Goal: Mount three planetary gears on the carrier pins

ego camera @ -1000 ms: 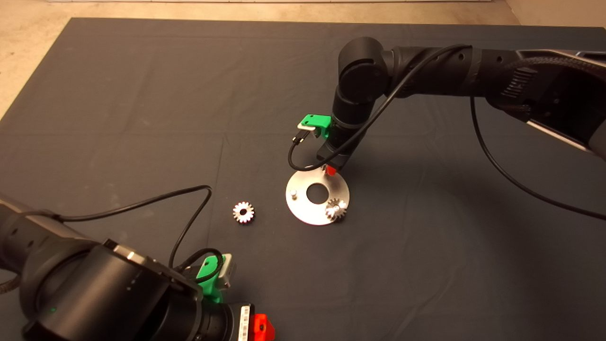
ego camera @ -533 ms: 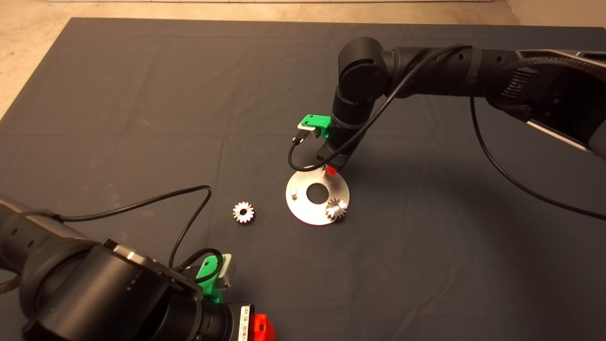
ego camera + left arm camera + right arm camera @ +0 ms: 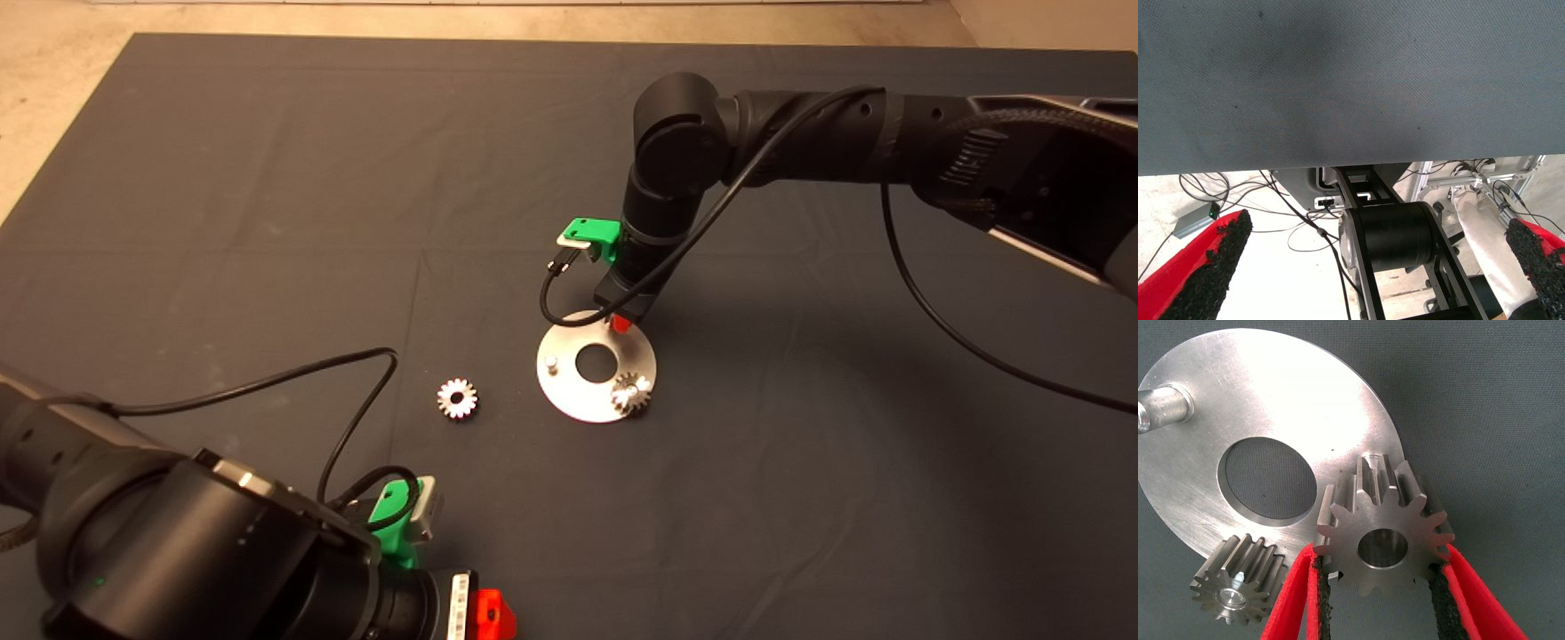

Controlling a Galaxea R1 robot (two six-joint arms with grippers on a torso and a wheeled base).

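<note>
Planetary gear [image 3: 1383,543] is staying clenched in your right end effector [image 3: 1381,587], barely shifting above the disc's [image 3: 569,404] far-edge pin; you're still aligning, not seating.

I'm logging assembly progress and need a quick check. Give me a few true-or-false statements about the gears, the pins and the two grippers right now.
1. One gear already sits on a pin of the disc. True.
2. The right gripper is empty. False: its fingers are shut on a gear over the disc's edge.
3. A loose gear lies on the mat, apart from the disc. True.
4. All three pins carry gears. False: one pin stands bare.
5. The left gripper is reaching for the loose gear. False: it waits open at the lower edge of the head view.
</note>
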